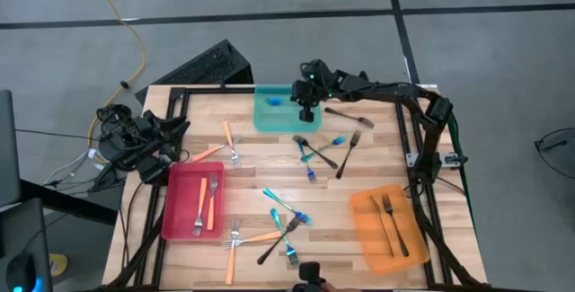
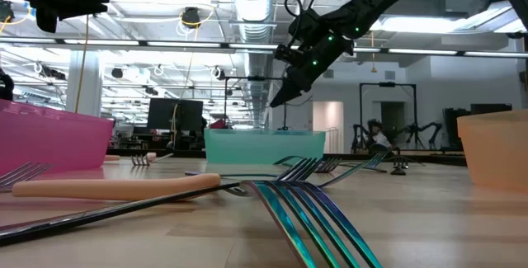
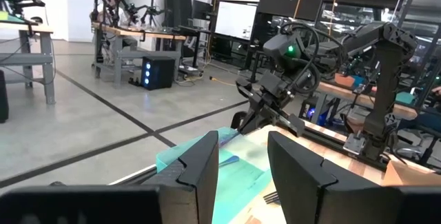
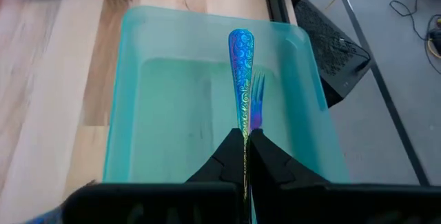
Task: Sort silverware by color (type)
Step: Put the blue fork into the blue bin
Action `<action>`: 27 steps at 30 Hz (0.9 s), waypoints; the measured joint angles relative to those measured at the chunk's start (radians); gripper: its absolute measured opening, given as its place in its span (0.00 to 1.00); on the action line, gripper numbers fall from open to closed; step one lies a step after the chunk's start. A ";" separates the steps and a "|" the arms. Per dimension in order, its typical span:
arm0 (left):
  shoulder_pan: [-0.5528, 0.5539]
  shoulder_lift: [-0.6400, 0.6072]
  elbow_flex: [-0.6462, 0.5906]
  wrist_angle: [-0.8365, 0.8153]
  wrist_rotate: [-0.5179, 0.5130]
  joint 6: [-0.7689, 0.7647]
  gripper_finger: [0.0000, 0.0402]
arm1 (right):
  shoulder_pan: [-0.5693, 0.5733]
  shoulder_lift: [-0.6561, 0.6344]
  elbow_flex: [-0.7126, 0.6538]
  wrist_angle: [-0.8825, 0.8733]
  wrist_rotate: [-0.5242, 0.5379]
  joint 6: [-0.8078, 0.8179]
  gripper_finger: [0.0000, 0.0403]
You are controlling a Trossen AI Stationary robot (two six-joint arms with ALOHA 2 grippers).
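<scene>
At the far left of the high view, grey concrete floor is seen, crossed by dark lines and a loose yellow cable [image 1: 135, 36]. The left gripper [image 1: 171, 144] is parked over the left edge of the wooden table [image 1: 260, 171], with its fingers [image 3: 200, 165] set apart and nothing between them. Just right of it, a red tray [image 1: 184, 207] is laid on the pale planks with two orange-handled forks [image 1: 208, 200] inside, and further orange-handled forks are scattered beside and below it. Across the middle of the table, blue forks [image 1: 286, 204] and dark forks [image 1: 325, 154] are strewn, some crossing one another. At the far edge a teal tray [image 1: 274, 112] is placed, with one blue fork already lying in it. Above that tray's right side the right gripper [image 4: 245, 141] is held, clenched on the handle of another blue fork [image 4: 241, 65], which is pointed out over the tray's floor. Farther right, an orange tray [image 1: 388, 234] is set near the table's right corner, holding two dark forks. In the low view, a large workshop is seen behind the table, with ceiling ducts, strip lights, monitors and other benches.
</scene>
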 joint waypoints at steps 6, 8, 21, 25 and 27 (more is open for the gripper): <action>0.000 0.000 0.000 0.000 0.000 -0.001 0.28 | -0.003 0.037 0.000 0.032 -0.026 0.045 0.07; 0.000 0.000 0.000 0.000 -0.001 -0.001 0.28 | -0.005 0.070 0.002 0.066 -0.029 0.049 0.07; 0.000 0.000 0.000 -0.001 -0.002 -0.001 0.28 | -0.021 0.148 0.001 0.087 -0.168 0.096 0.07; 0.000 0.000 0.000 -0.002 -0.002 -0.001 0.28 | -0.037 0.148 0.001 0.122 -0.241 0.137 0.07; 0.000 0.000 0.000 -0.002 -0.002 -0.001 0.28 | -0.051 0.147 0.002 0.134 -0.269 0.145 0.07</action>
